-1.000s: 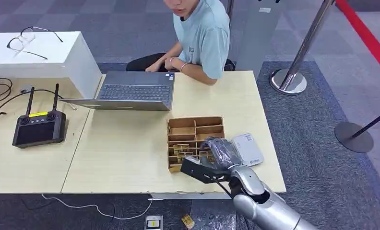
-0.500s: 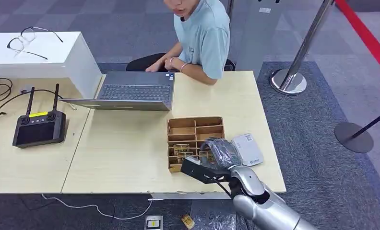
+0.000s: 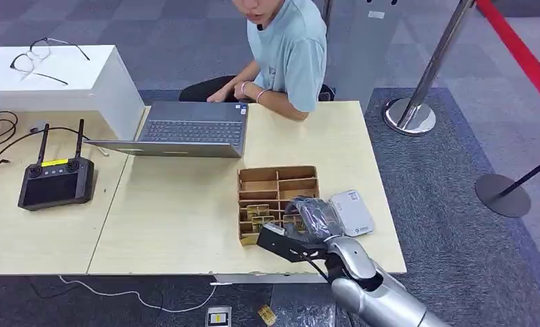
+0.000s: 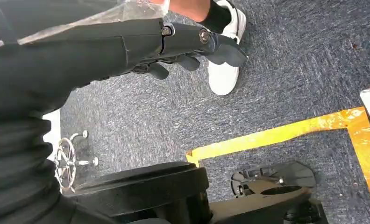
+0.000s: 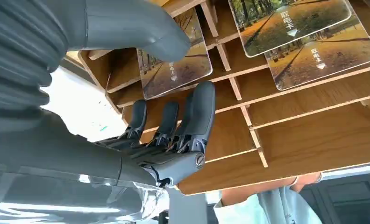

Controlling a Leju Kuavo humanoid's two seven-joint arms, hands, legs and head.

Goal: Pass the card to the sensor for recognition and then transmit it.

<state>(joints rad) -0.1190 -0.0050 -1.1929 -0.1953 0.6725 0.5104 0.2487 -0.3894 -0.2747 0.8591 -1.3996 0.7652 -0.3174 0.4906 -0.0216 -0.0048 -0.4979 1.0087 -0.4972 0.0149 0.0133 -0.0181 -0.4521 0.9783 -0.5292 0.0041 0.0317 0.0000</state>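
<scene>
On the pale wooden bench (image 3: 185,218) we see the brown wooden divided tray (image 3: 274,185), its near slots holding thin glossy cards printed with an autumn tree scene (image 5: 174,63). We judge each card light, stiff and slick, best pinched by an exposed edge between thumb and fingertip. Our right robot hand (image 5: 167,84) hangs over one card, fingers apart, gripping nothing yet. The left robot hand (image 4: 192,44) hangs empty, loosely curled.
</scene>
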